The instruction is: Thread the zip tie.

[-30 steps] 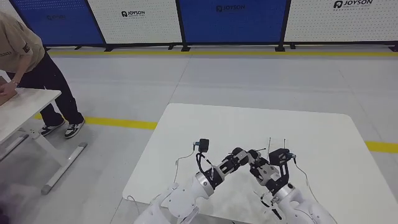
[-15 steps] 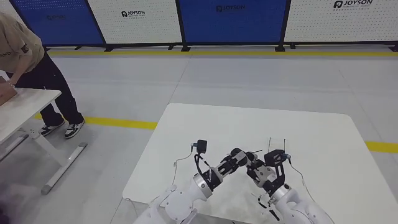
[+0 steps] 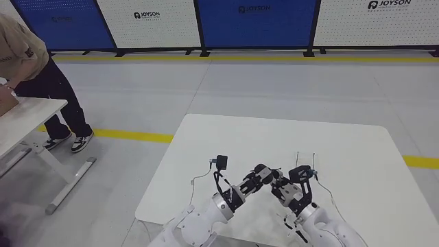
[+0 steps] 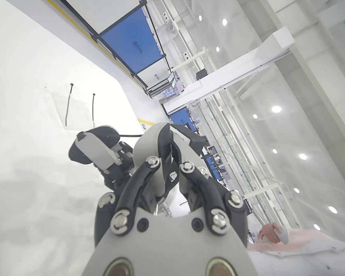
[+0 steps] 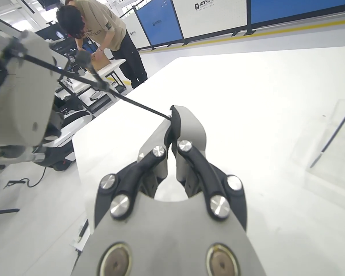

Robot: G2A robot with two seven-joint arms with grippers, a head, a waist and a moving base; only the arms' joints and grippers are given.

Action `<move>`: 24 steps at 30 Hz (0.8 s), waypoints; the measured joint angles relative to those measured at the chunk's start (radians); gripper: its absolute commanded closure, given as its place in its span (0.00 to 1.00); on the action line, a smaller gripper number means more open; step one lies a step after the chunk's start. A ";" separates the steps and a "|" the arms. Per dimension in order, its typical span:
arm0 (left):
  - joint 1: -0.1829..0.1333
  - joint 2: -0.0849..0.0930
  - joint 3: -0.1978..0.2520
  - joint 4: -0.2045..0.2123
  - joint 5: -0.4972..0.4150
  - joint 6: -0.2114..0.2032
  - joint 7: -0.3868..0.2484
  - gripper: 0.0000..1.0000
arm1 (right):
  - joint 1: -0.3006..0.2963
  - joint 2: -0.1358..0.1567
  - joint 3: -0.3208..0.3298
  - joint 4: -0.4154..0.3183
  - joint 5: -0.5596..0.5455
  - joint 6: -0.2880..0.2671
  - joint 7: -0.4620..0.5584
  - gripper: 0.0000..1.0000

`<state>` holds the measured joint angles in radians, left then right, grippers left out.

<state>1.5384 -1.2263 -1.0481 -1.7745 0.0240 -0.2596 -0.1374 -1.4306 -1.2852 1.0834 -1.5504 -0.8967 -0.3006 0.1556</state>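
A black zip tie (image 5: 132, 103) stretches taut between my two grippers, above the white table (image 3: 274, 134) near its front edge. My right gripper (image 5: 171, 117) is shut on one end of the strap. The strap runs through a dark lump, probably its head (image 5: 103, 86), to my left gripper (image 5: 15, 51). In its own view my left gripper (image 4: 171, 136) is shut, and its fingers hide the held part. In the top view the left gripper (image 3: 266, 173) and right gripper (image 3: 276, 178) nearly touch.
Two spare zip ties (image 3: 297, 159) (image 3: 314, 159) lie side by side on a clear tray (image 5: 319, 156) just beyond the right arm. The far half of the table is bare. A person bends over another table (image 3: 20, 120) at the far left.
Both arms have shifted slightly left and toward the table's front edge, still joined by the zip tie. Both grips are unchanged.
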 measured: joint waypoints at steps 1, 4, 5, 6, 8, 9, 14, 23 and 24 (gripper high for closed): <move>0.001 0.000 0.000 -0.003 0.000 -0.001 0.000 1.00 | 0.004 -0.001 -0.003 0.006 -0.003 0.004 0.000 1.00; 0.004 0.001 -0.003 -0.011 -0.006 -0.003 -0.003 1.00 | 0.013 -0.003 -0.011 0.017 -0.002 0.007 0.000 1.00; 0.005 0.002 -0.004 -0.013 -0.007 -0.003 -0.004 1.00 | 0.015 -0.003 -0.013 0.020 -0.002 0.007 0.001 1.00; 0.005 0.002 -0.005 -0.014 -0.007 -0.003 -0.004 1.00 | 0.018 -0.004 -0.015 0.022 -0.002 0.008 0.001 1.00; 0.007 0.003 -0.007 -0.018 -0.008 -0.004 -0.005 1.00 | 0.023 -0.005 -0.019 0.028 -0.002 0.009 0.002 1.00; 0.007 0.003 -0.007 -0.019 -0.008 -0.004 -0.005 1.00 | 0.025 -0.005 -0.021 0.030 -0.003 0.010 0.002 1.00; 0.004 0.003 -0.011 -0.015 0.000 0.009 0.010 1.00 | 0.033 -0.007 -0.023 0.037 0.009 0.007 -0.003 0.00; -0.024 -0.005 -0.012 0.012 -0.044 0.047 0.060 1.00 | -0.004 0.002 0.043 -0.014 0.063 -0.010 -0.068 0.00; -0.026 -0.005 -0.015 0.013 -0.052 0.049 0.061 1.00 | -0.015 0.005 0.058 -0.025 0.070 -0.015 -0.082 0.00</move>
<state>1.5122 -1.2314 -1.0626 -1.7615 -0.0280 -0.2104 -0.0769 -1.4452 -1.2804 1.1415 -1.5759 -0.8265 -0.3159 0.0739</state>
